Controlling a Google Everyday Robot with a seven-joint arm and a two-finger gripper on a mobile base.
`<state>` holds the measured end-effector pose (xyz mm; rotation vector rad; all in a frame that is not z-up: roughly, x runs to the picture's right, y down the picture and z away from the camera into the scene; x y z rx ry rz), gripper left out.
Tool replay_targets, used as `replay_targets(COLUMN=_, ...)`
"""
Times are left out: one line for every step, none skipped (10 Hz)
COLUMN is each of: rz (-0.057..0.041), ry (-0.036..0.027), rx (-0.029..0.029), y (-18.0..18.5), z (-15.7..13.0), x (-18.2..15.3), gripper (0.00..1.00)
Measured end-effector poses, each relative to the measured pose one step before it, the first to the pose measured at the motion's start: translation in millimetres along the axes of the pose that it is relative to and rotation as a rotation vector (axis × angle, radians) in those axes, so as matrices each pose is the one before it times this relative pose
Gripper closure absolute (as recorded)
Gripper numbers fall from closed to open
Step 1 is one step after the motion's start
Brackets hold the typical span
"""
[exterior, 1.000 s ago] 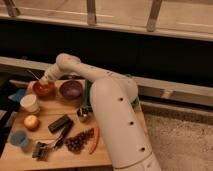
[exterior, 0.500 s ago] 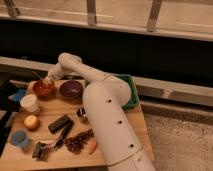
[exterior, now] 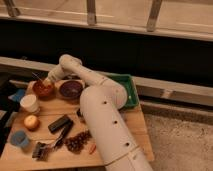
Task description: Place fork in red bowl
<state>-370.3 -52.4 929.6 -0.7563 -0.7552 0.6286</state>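
While the white arm (exterior: 100, 95) reaches across from the right, the wooden tabletop (exterior: 131, 125) carries a row of small things, taken here from the left with the red bowl as landmark. A blue cup (exterior: 20, 139) sits far below the red bowl (exterior: 43, 89), near the tabletop's front left corner. A white cup (exterior: 29, 103) stands just below and left of the red bowl, and an orange round fruit (exterior: 31, 121) lies below that. The red bowl rests near the back left of the tabletop. The fork (exterior: 38, 77) slants over the red bowl's rim, its thin handle rising up and to the left, its lower end at the claw (exterior: 47, 82). The claw hovers right at the red bowl's upper right edge, at the fork, though how wide the fingers stand cannot be told. A purple bowl (exterior: 71, 89) sits just right of the red bowl. A green tray (exterior: 129, 90) lies well to the right. Compared with half a second ago, the claw has dropped closer to the red bowl, bringing the fork down with it.
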Motion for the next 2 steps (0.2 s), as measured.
replay_targets(rz=-0.00165, ry=-0.00273, rx=-0.00811, y=2.45, z=2.49, x=-0.20, gripper=0.42)
replay_targets(rz=-0.00031, ry=-0.00332, rx=-0.00916, y=2.15, z=2.13, x=-0.48, gripper=0.29)
